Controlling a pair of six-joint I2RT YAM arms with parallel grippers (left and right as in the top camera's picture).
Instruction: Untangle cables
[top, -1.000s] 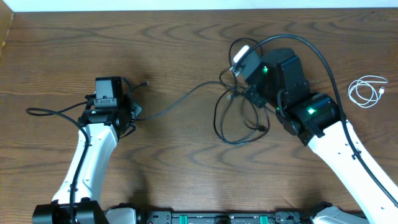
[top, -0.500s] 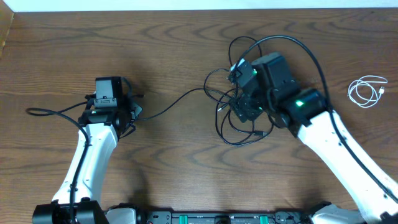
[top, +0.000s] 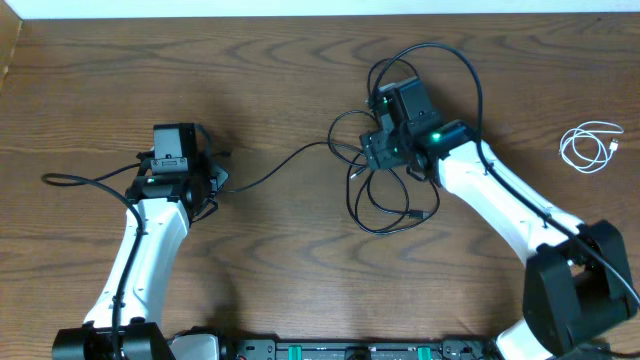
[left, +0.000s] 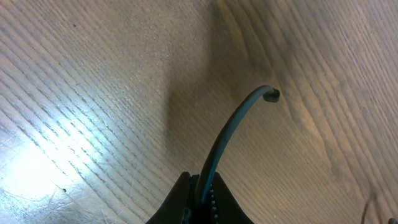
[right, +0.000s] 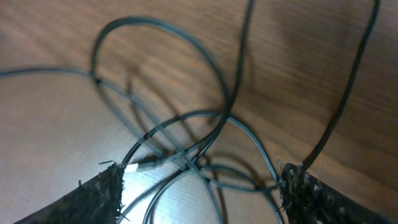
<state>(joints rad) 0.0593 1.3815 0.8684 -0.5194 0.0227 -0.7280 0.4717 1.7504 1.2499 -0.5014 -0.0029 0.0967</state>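
Several thin black cables lie in a tangle (top: 385, 190) at the table's centre right, with loops crossing one another. My right gripper (top: 370, 152) hangs open right over it. In the right wrist view its gripper (right: 202, 186) has several crossed cable strands (right: 186, 158) between wide-apart fingers, gripping none. One long black cable (top: 280, 165) runs left from the tangle to my left gripper (top: 212, 176), which is shut on it. In the left wrist view that gripper (left: 202, 190) pinches the cable, whose plug end (left: 271, 94) curves up beyond the jaws. A short white cable (top: 590, 146) lies coiled at the far right.
A thicker black cord (top: 85, 182) trails left from the left arm. Another arcs over the right arm (top: 470, 80) above the tangle. The table's far edge (top: 300, 14) runs along the top, and bare wood lies between the two arms.
My right gripper has opened and swung left and down over the tangle, and the loops under it have shifted. The left gripper has stayed put, but its cable has shifted.
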